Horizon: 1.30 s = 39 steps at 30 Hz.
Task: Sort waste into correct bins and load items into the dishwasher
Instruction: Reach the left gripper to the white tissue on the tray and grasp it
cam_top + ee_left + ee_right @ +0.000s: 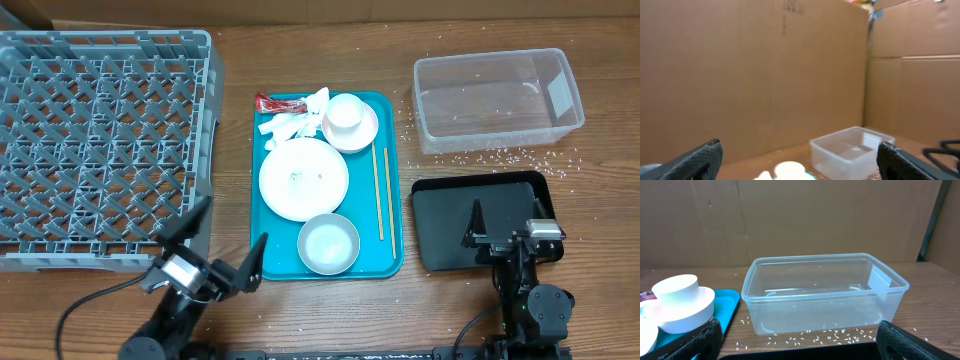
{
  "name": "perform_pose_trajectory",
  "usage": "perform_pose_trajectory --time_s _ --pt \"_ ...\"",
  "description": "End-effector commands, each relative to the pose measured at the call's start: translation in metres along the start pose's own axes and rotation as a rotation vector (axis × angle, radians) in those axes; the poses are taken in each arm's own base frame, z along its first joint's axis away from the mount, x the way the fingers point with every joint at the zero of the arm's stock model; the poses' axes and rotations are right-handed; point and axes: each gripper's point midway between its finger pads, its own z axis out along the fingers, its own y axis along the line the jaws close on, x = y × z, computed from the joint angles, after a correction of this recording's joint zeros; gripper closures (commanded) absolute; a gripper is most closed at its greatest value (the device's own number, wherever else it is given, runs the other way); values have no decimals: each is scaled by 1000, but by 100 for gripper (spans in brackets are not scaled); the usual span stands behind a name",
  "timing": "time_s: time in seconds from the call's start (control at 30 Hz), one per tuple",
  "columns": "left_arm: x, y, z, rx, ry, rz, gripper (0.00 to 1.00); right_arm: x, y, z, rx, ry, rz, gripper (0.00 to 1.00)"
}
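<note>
On the teal tray (390, 262) lie a red wrapper (280, 103), crumpled white napkins (295, 122), a cup (344, 111) standing in a bowl (366, 130), a wide plate (303, 178) and a second bowl (327, 243). Rice grains (500, 157) are scattered before the clear tub (497, 98). The black tray (450, 215) lies near the front right. The grey dish rack (100, 140) fills the left. My left gripper (222, 243) is open at the teal tray's front-left corner. My right gripper (510, 220) is open over the black tray, facing the tub (820, 295).
Two wooden chopsticks (381, 195) lie along the teal tray's right side. Cardboard walls (800, 220) stand behind the table. The right wrist view shows the cup (675, 289) in its bowl (685, 312) at left and rice grains (830, 339) before the tub.
</note>
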Motion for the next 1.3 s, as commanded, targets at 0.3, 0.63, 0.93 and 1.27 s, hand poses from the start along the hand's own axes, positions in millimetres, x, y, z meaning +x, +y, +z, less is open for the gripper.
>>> perform_pose_trajectory --time_s 0.3,0.63,0.93,1.27 --pt "-40 35 63 -92 713 -197 0 1 -2 0 9 -7 0 0" --pt "-25 48 102 -70 1004 -376 0 1 -2 0 8 -7 0 0" --pt "50 60 104 -310 1458 -104 0 1 -2 0 8 -7 0 0" --pt "127 77 160 -294 1453 -48 0 1 -2 0 8 -7 0 0"
